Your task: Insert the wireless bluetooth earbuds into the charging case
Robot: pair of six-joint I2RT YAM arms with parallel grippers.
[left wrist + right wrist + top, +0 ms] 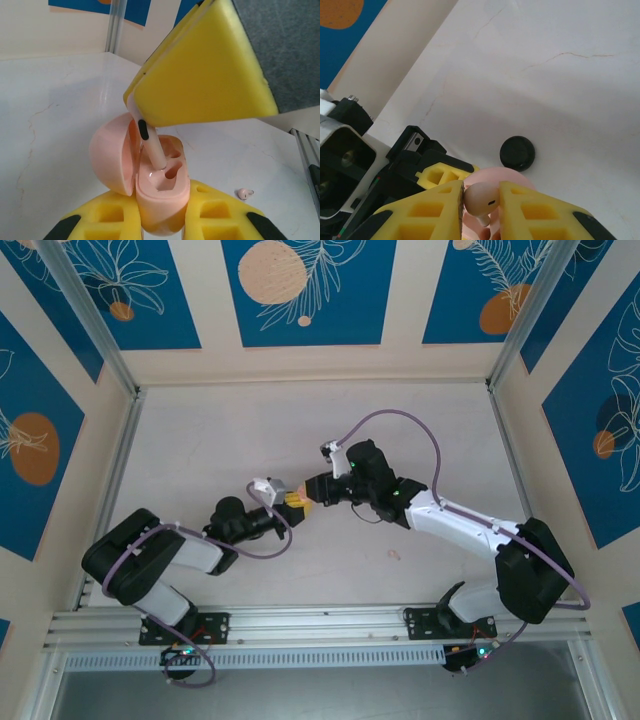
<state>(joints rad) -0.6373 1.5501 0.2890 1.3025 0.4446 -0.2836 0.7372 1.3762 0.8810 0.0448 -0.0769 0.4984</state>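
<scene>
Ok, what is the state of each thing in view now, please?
pink charging case: lid open, gripped by left fingers.
held pink earbud: between right fingers, stem tip in a case slot, not seated.
loose pink earbud: lying on table.
black case: closed, lying on table.

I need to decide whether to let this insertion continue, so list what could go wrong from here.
1. The pink earbud in the right gripper enters the open pink case tilted; its stem may catch the socket wall instead of seating.
2. The left gripper holds only the case's lower end, so downward pressure could twist or push it loose.
3. The right gripper's yellow pad sits near the lid and might knock it.
</scene>
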